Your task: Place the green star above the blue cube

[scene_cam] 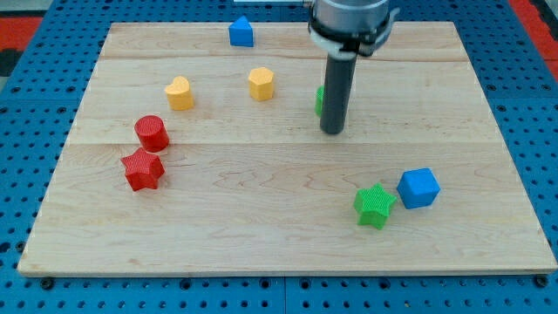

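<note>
The green star (375,206) lies at the view's lower right, touching the left side of the blue cube (418,187). My tip (332,132) rests on the board near the middle, up and to the left of the star and well apart from it. A second green block (320,100) is mostly hidden behind the rod, and its shape cannot be made out.
A blue block with a peaked top (241,32) sits at the view's top. A yellow heart (180,93) and a yellow hexagon (261,84) lie upper left. A red cylinder (152,133) and a red star (143,170) lie at the left.
</note>
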You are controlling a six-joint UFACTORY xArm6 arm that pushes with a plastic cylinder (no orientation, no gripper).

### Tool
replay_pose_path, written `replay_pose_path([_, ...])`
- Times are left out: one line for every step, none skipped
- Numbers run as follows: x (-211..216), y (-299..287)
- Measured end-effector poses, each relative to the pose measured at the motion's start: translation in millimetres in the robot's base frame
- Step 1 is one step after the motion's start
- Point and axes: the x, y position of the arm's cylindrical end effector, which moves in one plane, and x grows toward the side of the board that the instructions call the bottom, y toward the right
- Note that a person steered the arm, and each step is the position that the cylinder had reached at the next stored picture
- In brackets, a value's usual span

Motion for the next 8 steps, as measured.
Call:
replay_pose_path([93, -4])
replay_pose_path([150, -13])
replay_pose_path([156, 77])
replay_pose_path([136, 54])
replay_pose_path([81, 55])
replay_pose_path([63, 53])
replay_pose_path([33, 39])
replay_pose_path([12, 55])
